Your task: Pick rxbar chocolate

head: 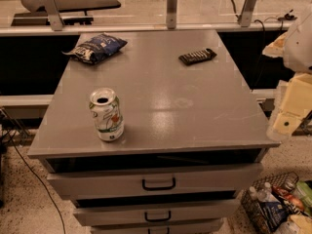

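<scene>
The rxbar chocolate (197, 56) is a small flat black bar with pale lettering. It lies at the far right of the grey cabinet top (161, 106). My gripper (286, 122) hangs at the right edge of the view, beyond the cabinet's right side. It is well to the right of the bar and nearer to me, and nothing shows in it. Pale arm segments (298, 48) rise above it.
A dark blue chip bag (95, 48) lies at the far left of the top. A white and green soda can (106, 114) stands upright near the front left. Drawers with black handles (159, 184) sit below. A wire basket of bottles (278, 206) stands on the floor at lower right.
</scene>
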### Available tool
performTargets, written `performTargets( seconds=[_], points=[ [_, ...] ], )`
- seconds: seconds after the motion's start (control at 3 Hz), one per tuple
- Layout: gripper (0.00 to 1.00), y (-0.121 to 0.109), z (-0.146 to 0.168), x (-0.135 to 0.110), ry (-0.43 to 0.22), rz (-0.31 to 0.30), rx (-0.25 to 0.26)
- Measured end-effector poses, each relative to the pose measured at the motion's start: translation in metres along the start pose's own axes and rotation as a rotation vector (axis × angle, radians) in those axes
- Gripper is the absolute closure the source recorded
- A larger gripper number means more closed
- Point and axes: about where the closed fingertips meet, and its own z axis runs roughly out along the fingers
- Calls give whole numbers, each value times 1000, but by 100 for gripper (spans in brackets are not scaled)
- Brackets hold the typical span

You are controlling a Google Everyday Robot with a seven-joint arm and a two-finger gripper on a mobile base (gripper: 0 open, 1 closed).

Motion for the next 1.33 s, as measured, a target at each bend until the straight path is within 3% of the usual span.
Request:
performTargets(
  seconds=[0.33, 0.67, 1.33],
  points=[
    [0, -5, 2, -1, -15, -1, 12],
    [0, -30, 17, -2, -64, 11, 47],
    [0, -125, 64, -4, -235, 77, 152]
  ],
)
